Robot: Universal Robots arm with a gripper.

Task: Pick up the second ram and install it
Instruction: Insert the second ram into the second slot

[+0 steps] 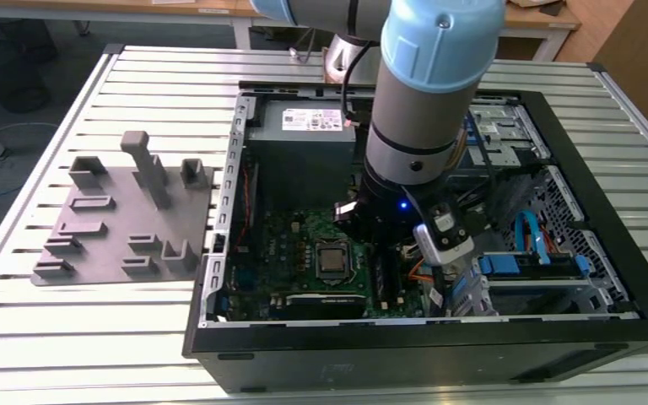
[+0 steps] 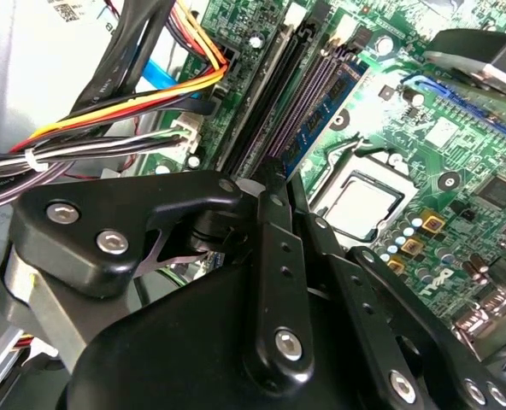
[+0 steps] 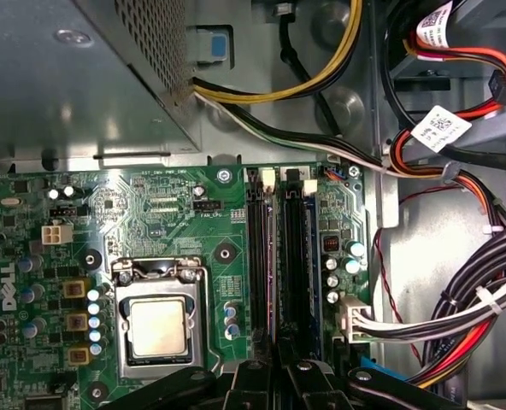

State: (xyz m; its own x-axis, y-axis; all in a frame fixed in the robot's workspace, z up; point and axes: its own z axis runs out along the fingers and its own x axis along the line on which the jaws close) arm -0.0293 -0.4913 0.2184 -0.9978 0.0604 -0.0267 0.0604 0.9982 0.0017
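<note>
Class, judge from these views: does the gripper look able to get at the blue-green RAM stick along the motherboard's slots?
Probably yes. The gripper sits right at one end of the RAM stick, inside the open case; the cable bundle lies off to one side, nothing crossing between.

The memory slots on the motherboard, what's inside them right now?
A blue-green RAM stick stands in one memory slot; a second stick stands in another, and the slot between them looks empty. The gripper covers their near ends, so seating there can't be seen.
</note>
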